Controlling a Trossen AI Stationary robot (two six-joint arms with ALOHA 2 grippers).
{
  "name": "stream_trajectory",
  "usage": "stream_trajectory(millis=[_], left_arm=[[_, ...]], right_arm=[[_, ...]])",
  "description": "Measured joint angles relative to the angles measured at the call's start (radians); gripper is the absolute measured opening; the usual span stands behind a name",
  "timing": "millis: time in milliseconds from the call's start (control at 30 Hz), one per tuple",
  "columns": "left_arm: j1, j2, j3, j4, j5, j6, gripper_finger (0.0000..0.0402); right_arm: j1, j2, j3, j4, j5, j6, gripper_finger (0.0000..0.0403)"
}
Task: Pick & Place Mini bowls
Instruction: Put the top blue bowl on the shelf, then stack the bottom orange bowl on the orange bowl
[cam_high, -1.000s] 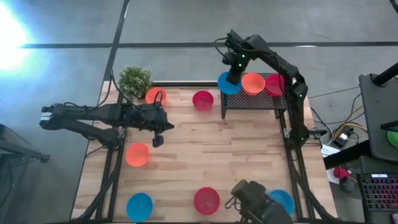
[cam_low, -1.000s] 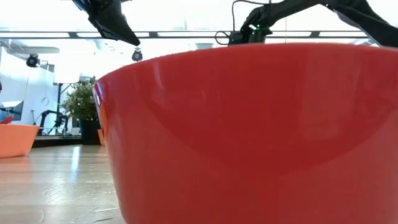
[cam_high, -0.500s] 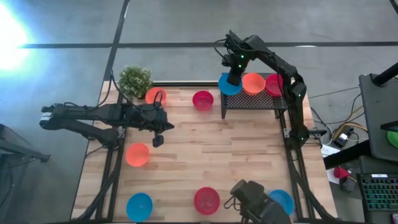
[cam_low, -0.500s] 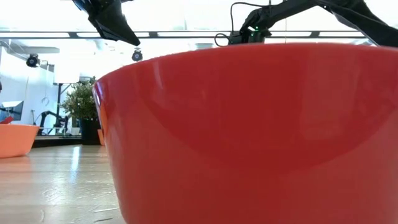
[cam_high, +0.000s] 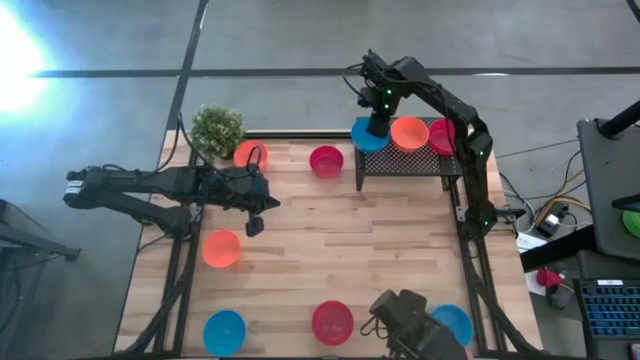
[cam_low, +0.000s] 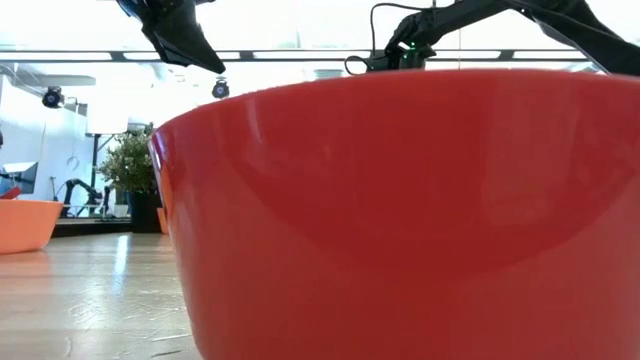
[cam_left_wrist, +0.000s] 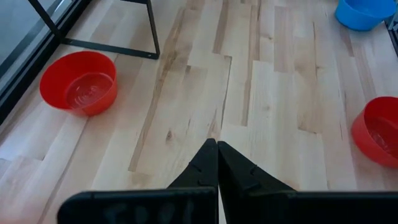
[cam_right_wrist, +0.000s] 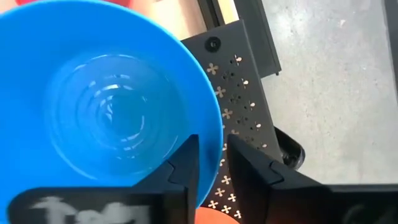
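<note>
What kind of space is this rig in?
Probably a robotics lab or workshop: a framed wooden table on a concrete floor, cables beside it, and the right gripper opening at a blue bowl's rim.

Red bowl (cam_low: 420, 220) fills low view, hides table; blue bowl (cam_high: 455, 322) partly behind camera.

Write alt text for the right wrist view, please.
The right pincer stands open around the rim of a blue mini bowl, one finger inside and one outside, over a black perforated rack. An orange bowl's edge shows beside the pincer, and grey floor lies beyond the rack.
</note>
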Motion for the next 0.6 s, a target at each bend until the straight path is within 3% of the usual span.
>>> stream_trajectory(millis=[200, 400, 600], left_arm=[[0.000, 0.000, 0.000, 0.000, 0.000, 0.000, 0.0000], [0.000, 0.000, 0.000, 0.000, 0.000, 0.000, 0.0000], [0.000, 0.000, 0.000, 0.000, 0.000, 0.000, 0.0000]], right_arm=[[0.000, -0.004, 0.000, 0.000, 0.000, -0.008, 0.0122], [0.000, -0.017, 0.000, -0.002, 0.001, -0.007, 0.0134], [0.000, -0.023, 0.000, -0.020, 0.101, -0.004, 0.0130]])
